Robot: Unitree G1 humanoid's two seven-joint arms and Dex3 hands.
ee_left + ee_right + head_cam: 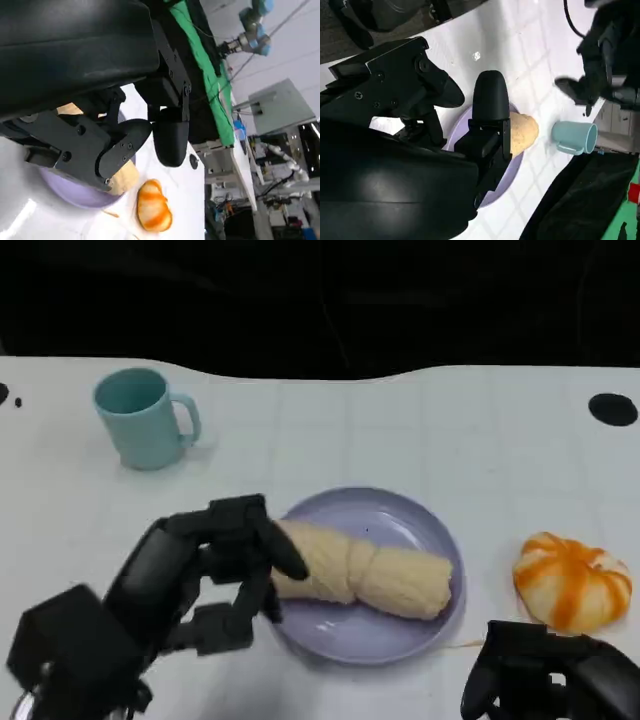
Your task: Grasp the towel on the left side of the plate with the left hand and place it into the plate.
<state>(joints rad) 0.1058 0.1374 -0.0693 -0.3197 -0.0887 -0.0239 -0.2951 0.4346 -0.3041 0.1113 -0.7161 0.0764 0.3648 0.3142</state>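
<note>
The rolled towel (365, 575) lies in the plate (440, 530). The left hand (215, 565), fingers nearly closed and holding nothing, sits at the plate's nine o'clock edge. The right hand (545, 675) rests at five o'clock; I cannot tell its state.

White table (400, 430) bears plate (420, 530), mug (140, 420), bun (572, 580).

— What stands around my left hand (215, 570)?
— At its three o'clock, the plate (395, 640) with the towel (365, 570) lying across it; my fingers (285, 552) hang over its near end.
— Where is free room?
— Bare tabletop (420, 430) at twelve o'clock of the plate. The mug (143, 418) stands at eleven o'clock, well apart; the orange bun (572, 580) at the plate's three o'clock, just above my right hand (550, 680).
</note>
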